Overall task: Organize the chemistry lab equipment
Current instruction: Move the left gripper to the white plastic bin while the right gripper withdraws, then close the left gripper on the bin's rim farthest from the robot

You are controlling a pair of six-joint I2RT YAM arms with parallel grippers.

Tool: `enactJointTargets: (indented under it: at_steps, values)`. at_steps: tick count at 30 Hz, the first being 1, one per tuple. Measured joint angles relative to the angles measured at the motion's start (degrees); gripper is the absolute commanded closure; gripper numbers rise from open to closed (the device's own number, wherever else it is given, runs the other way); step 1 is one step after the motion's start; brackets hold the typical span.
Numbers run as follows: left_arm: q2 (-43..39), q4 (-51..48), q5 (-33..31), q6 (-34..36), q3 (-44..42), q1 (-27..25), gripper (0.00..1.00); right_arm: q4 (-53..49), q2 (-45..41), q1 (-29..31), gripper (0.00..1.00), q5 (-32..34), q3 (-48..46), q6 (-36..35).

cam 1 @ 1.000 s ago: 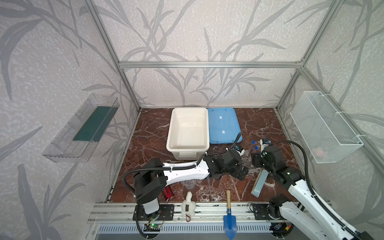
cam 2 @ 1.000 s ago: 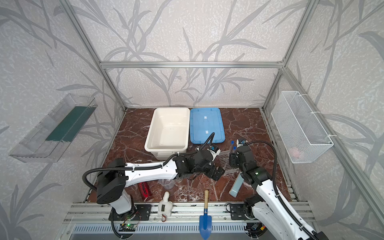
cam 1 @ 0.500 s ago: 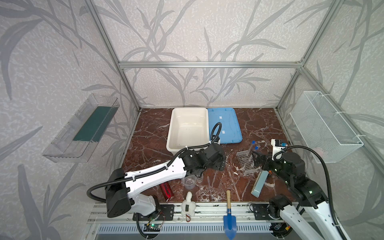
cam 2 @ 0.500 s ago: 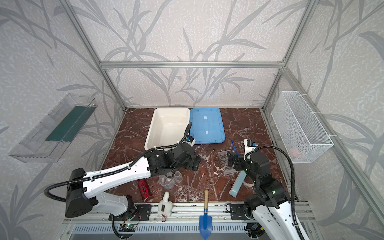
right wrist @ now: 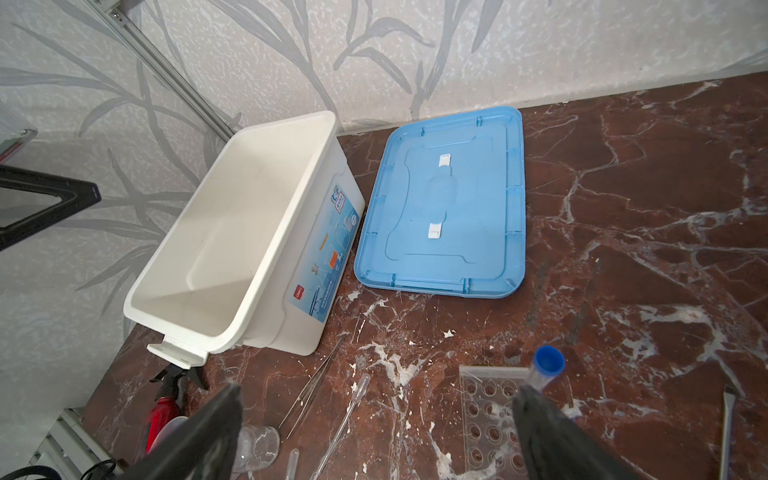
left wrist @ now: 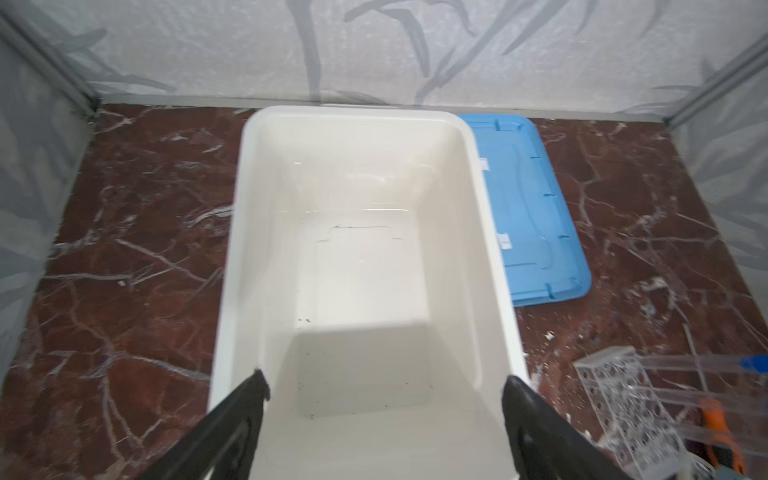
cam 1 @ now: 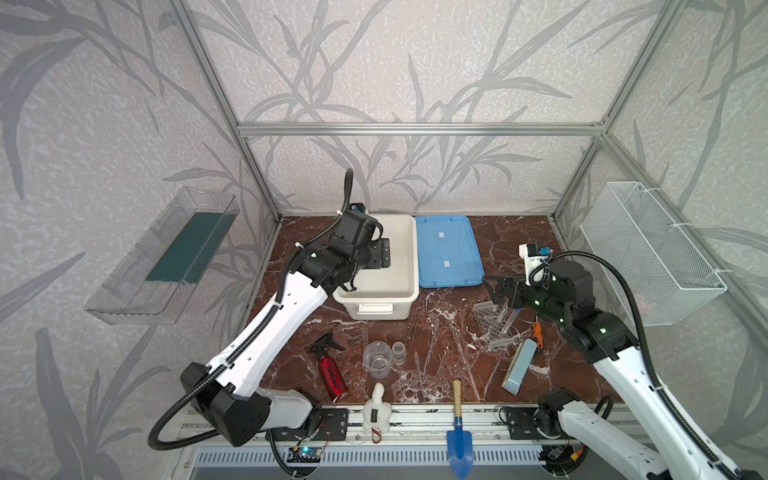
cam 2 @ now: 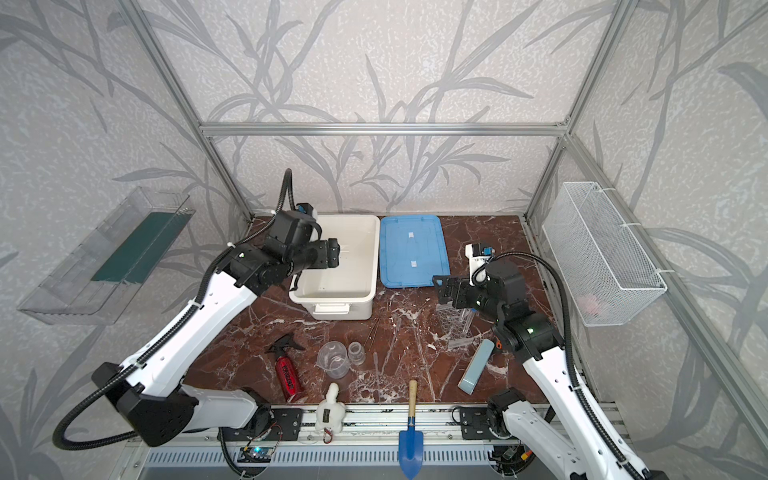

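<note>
The clear perforated tube rack (cam 1: 492, 322) (cam 2: 453, 322) (right wrist: 486, 399) (left wrist: 623, 395) lies on the marble floor right of centre, with long clear tubes (cam 1: 509, 318) against it. One blue-capped tube (right wrist: 548, 361) rises beside my right gripper's finger. My right gripper (cam 1: 500, 291) (cam 2: 446, 289) (right wrist: 379, 392) hovers open over the rack's far end, holding nothing. The clear beaker (cam 1: 377, 359) (cam 2: 332, 359) and small glass bottle (cam 1: 399, 353) (right wrist: 257, 449) stand near the front. Thin rods (cam 1: 411, 328) (right wrist: 316, 382) and a pipette (right wrist: 345, 411) lie between. My left gripper (cam 1: 384, 257) (cam 2: 334, 253) (left wrist: 386, 380) is open above the white bin (left wrist: 232, 249).
A blue lid (cam 1: 449, 251) lies right of the bin. At the front are a red canister (cam 1: 332, 374), a white figure (cam 1: 376, 411), a blue trowel (cam 1: 459, 432) and a grey-blue block (cam 1: 517, 365). A wire basket (cam 1: 648, 253) hangs on the right wall.
My left arm has swung from the table's centre back and left to above the white bin. My right gripper has drawn back from the rack and opened wider.
</note>
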Motion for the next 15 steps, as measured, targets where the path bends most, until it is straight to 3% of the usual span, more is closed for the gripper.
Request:
enactJointTargets:
  at_steps: [8, 15]
  values:
    - [9.3, -6.6, -1.4, 4.0, 5.7, 8.2, 0.17, -1.0, 7.4, -1.1, 0.01, -1.7, 8.1, -1.0]
    - [9.1, -2.6, -4.3, 8.2, -2.8, 11.5, 0.16, -0.5, 3.8, -3.4, 0.01, -6.7, 5.8, -3.0]
